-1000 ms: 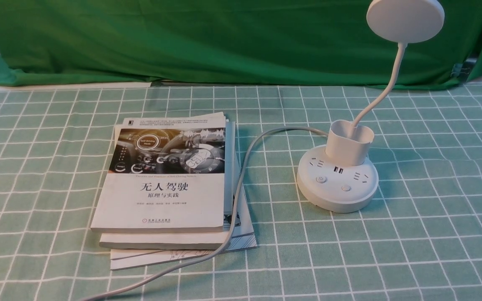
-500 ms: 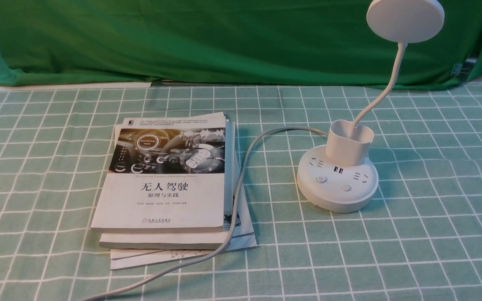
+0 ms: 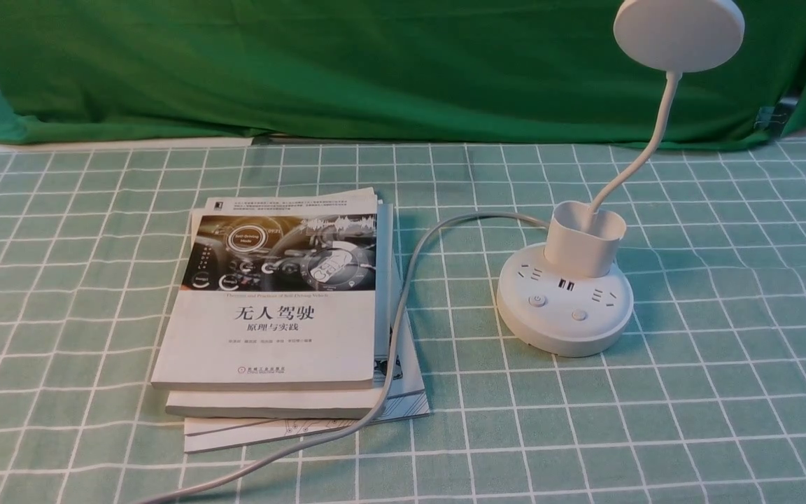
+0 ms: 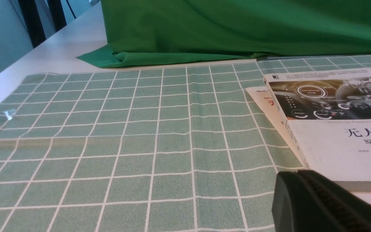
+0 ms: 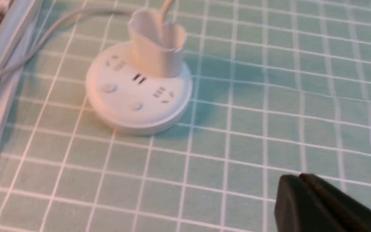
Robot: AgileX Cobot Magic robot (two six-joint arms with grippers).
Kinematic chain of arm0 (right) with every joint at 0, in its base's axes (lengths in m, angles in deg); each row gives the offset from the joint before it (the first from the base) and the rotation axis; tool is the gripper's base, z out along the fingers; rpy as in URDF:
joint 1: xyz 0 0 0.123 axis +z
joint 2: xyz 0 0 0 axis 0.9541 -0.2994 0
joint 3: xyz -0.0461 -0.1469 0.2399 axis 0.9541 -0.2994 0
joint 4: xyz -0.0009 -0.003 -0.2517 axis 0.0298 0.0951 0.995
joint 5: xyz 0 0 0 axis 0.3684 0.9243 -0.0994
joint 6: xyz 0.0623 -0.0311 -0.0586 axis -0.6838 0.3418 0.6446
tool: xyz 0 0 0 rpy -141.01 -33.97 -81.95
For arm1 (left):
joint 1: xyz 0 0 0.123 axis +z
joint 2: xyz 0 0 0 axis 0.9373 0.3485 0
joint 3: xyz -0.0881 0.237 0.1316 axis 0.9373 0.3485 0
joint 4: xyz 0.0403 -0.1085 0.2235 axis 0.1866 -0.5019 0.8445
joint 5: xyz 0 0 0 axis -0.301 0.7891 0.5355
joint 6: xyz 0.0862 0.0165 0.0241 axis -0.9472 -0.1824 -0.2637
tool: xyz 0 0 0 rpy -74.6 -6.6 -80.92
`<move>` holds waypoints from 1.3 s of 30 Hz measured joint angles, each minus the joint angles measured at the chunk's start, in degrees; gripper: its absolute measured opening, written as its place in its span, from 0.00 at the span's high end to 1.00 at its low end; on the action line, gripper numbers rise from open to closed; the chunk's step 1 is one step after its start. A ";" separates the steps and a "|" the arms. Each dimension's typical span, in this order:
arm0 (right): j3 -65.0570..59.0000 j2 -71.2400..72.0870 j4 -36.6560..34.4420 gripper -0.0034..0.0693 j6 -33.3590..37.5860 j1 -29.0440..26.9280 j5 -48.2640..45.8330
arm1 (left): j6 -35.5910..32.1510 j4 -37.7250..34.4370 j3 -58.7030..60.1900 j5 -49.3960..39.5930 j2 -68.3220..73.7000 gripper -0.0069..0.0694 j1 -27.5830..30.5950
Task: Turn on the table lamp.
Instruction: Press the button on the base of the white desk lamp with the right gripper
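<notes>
The white table lamp (image 3: 564,301) stands right of centre on the checked cloth, its disc head (image 3: 678,33) unlit on a curved neck rising from a cup holder. Its round base (image 5: 137,93) carries sockets, USB ports and two buttons (image 3: 536,301), (image 3: 579,315). My right gripper (image 5: 298,178) is shut with nothing in it, hovering over the cloth well short of the base. My left gripper (image 4: 296,175) is shut and empty, held in the air well short of the books. Neither gripper appears in the front view.
A stack of books (image 3: 280,308) lies left of the lamp, and the lamp's grey cord (image 3: 403,301) runs over their right edge toward the table's front. A green cloth backdrop (image 3: 375,70) hangs along the far side.
Nothing in the front view has moved; lamp, books and cord stay where they were and the lamp head stays unlit.
</notes>
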 joint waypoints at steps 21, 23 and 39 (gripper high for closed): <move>17.78 -43.27 -2.30 0.91 2.65 8.60 9.23 | 0.00 -0.33 0.00 0.00 0.00 0.88 0.00; 18.94 -45.24 -3.34 0.91 3.29 9.17 9.23 | 0.00 -0.33 0.00 0.00 0.00 0.88 0.00; 19.98 -50.07 -4.06 0.91 3.69 9.90 10.16 | 0.00 -0.33 0.00 0.00 0.00 0.88 0.00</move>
